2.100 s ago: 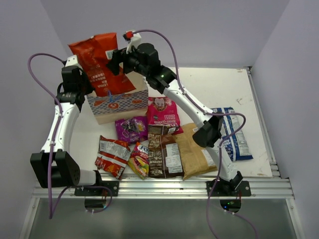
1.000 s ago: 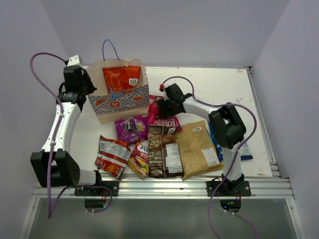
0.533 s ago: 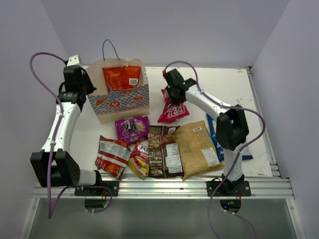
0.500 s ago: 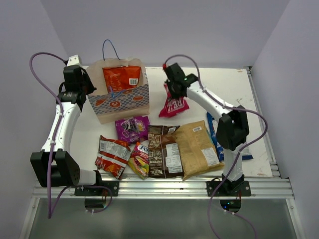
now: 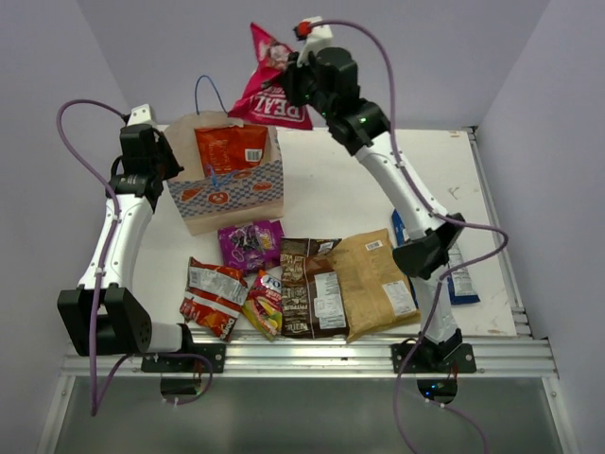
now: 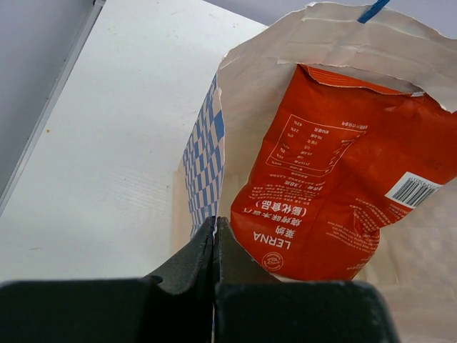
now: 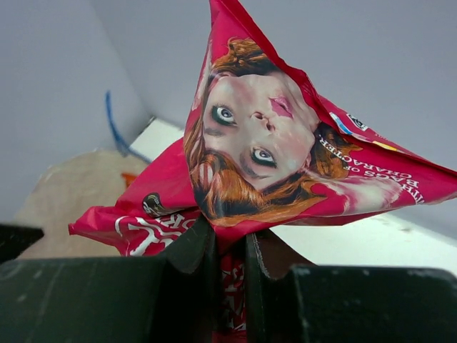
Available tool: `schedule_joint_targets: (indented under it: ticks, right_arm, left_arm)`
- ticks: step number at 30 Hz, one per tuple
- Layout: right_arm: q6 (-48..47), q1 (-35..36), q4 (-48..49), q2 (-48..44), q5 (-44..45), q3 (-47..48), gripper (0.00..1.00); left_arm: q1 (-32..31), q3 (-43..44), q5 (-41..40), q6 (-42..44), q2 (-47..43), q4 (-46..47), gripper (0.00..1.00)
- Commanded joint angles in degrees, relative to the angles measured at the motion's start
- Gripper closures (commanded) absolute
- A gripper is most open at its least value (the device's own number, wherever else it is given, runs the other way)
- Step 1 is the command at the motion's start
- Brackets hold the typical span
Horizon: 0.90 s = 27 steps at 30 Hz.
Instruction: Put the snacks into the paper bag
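Note:
The tan paper bag [image 5: 227,194] with its checkered band stands open at the back left, and a red packet [image 5: 230,149] sits upright inside it [image 6: 335,186]. My left gripper [image 5: 166,170] is shut on the bag's left wall [image 6: 203,153], pinching the edge between its fingertips [image 6: 214,227]. My right gripper [image 5: 289,83] hangs high above the bag's right side, shut on a pink snack packet [image 5: 270,93] printed with a face [image 7: 257,143]. The packet's crumpled middle is squeezed between the jaws [image 7: 230,239].
More snacks lie in front of the bag: purple [image 5: 249,244], brown [image 5: 309,288], tan [image 5: 373,282], silver-red chips [image 5: 215,296], yellow-red candy [image 5: 266,305]. A blue-white packet [image 5: 452,270] lies at the right, partly under my right arm. A blue cord handle [image 5: 210,90] sticks up behind the bag.
My right gripper closed on the pink packet on the table and has lifted it up and left to above the bag. The left gripper still holds the bag's edge.

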Motion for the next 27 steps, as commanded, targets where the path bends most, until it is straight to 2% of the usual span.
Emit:
schedule_joint_targets:
  ticks: [1, 9, 10, 11, 12, 14, 17, 18, 23, 25, 27]
  right_arm:
    - [3.6, 4.74, 5.68, 6.75, -7.77, 0.83, 1.0]
    - [6.51, 8.0, 7.71, 8.61, -11.28, -1.8, 1.0]
    - [6.34, 8.09, 7.53, 8.08, -11.55, -2.15, 0.9]
    - [5.9, 8.09, 7.18, 7.56, -11.37, -2.07, 0.38]
    - [5.28, 8.0, 6.74, 7.12, -11.2, -1.8, 0.14]
    - [3.0, 8.09, 4.29, 4.4, -10.06, -0.75, 0.01]
    - [-0.43, 8.09, 0.86, -3.3, -8.12, -3.28, 0.01]
    - [-1.22, 8.09, 0.33, -6.22, -4.64, -5.65, 0.01]
    - [-5.61, 7.39, -4.68, -19.94, 1.9, -33.4, 0.01]
    - [-4.75, 6.86, -9.05, -23.38, 0.59, -44.88, 0.01]
    - [-3.78, 6.95, -11.18, -25.66, -1.52, -52.48, 0.01]
  left_arm:
    - [-0.36, 1.51, 1.46, 0.09, -1.49, 0.48, 1.0]
    - [-0.37, 1.43, 1.72, 0.09, -1.49, 0.66, 1.0]
    - [-0.36, 1.43, 1.72, 0.09, -1.49, 0.75, 1.0]
    - [-0.45, 1.43, 1.9, 0.0, -1.4, 0.75, 1.0]
    - [-0.45, 1.43, 1.98, 0.0, -1.31, 0.75, 1.0]
    - [-0.54, 1.51, 2.16, 0.0, -1.22, 0.92, 1.0]
    - [-0.45, 1.6, 2.07, 0.0, -1.31, 0.92, 1.0]
    - [-0.45, 1.6, 1.99, 0.0, -1.31, 0.84, 1.0]
    - [-0.45, 1.78, 2.07, 0.09, -1.13, 1.1, 1.0]
    - [-0.54, 2.04, 2.16, 0.0, -1.13, 0.84, 1.0]
    - [-0.45, 2.13, 2.07, 0.0, -1.05, 0.66, 1.0]
